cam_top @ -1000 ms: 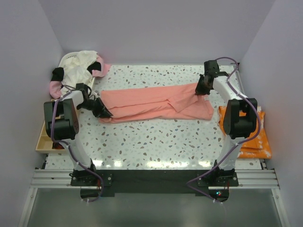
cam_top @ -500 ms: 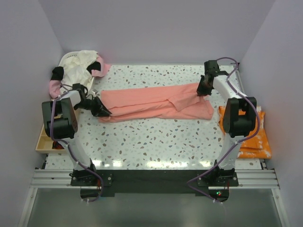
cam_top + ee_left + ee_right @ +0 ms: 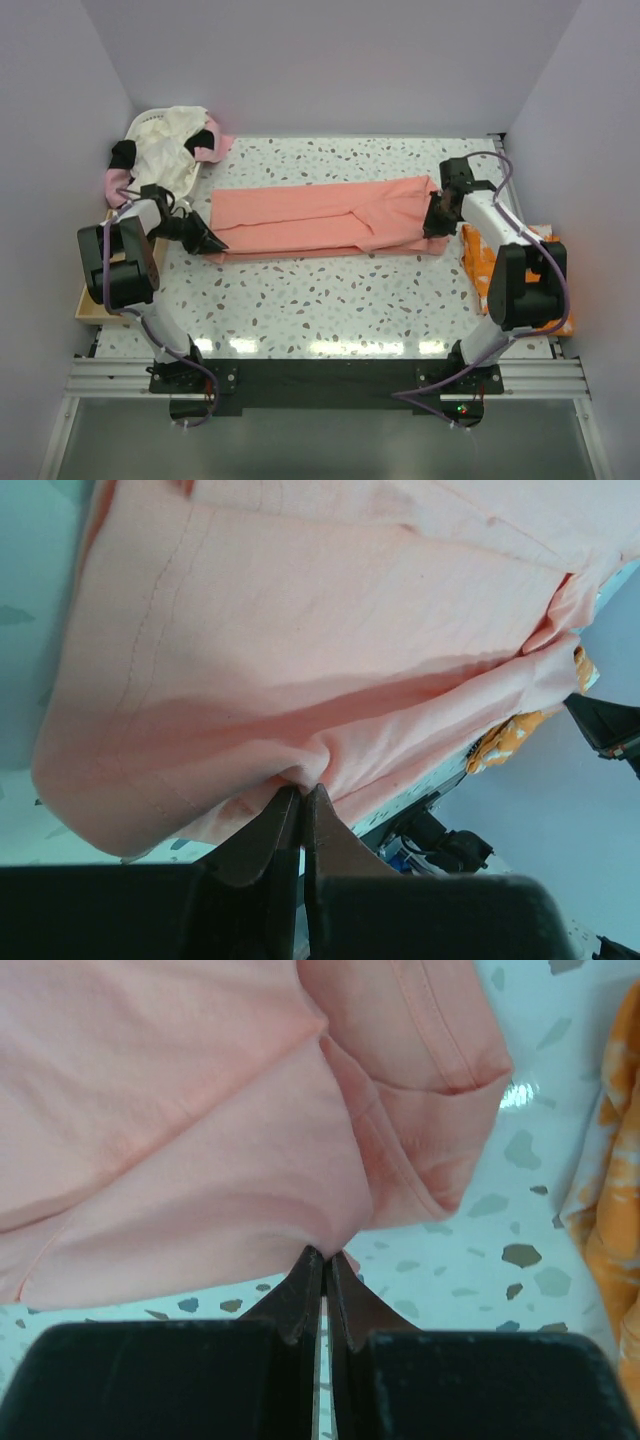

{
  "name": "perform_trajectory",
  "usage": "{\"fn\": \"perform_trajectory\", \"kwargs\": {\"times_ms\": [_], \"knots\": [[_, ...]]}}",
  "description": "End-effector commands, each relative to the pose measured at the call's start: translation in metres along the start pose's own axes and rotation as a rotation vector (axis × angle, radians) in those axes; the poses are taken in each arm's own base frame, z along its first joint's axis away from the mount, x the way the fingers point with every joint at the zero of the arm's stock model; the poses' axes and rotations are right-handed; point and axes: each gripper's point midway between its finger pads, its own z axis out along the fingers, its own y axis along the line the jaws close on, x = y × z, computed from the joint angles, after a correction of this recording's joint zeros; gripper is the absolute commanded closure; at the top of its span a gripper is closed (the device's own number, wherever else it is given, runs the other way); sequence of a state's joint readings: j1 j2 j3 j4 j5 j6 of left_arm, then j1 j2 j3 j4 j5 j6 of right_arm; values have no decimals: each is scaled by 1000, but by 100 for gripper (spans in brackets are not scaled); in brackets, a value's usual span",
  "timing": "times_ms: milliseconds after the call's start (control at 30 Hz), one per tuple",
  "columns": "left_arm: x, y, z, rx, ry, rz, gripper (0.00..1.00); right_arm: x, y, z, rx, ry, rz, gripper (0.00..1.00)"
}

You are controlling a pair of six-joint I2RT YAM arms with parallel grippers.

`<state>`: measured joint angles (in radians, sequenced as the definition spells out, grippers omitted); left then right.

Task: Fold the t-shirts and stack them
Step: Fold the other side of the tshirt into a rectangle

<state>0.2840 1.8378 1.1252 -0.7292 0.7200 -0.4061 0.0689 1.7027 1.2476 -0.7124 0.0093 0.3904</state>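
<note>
- Your left gripper (image 3: 214, 244) is clenched on the left end of the salmon-pink t-shirt (image 3: 310, 215).
- Your right gripper (image 3: 433, 226) pinches its right end, the cloth spread between them.

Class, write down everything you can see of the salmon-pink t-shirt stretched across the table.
The salmon-pink t-shirt is plain, soft cloth, folded lengthwise into a long band lying flat across the speckled table. A stitched hem shows at its left end and a hemmed sleeve at its right. The left end effector is shut on the edge of its left end, and the right end effector is shut on the edge of its right end.
</note>
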Motion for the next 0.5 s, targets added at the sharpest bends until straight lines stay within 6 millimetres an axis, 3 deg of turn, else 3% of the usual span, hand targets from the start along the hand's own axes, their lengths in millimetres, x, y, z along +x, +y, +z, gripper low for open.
{"fn": "perform_trajectory", "kwargs": {"times_ms": [0,300,467], "knots": [[1,0,-7,0,-24,15,92,-2,-8,-30,-2,-79,-15,100],[-21,-10,-5,24,-26,25,92,-32,-1,-25,13,-110,-24,100],[-31,-9,3,37,-12,12,92,-48,5,-3,23,-95,-23,100]]}}
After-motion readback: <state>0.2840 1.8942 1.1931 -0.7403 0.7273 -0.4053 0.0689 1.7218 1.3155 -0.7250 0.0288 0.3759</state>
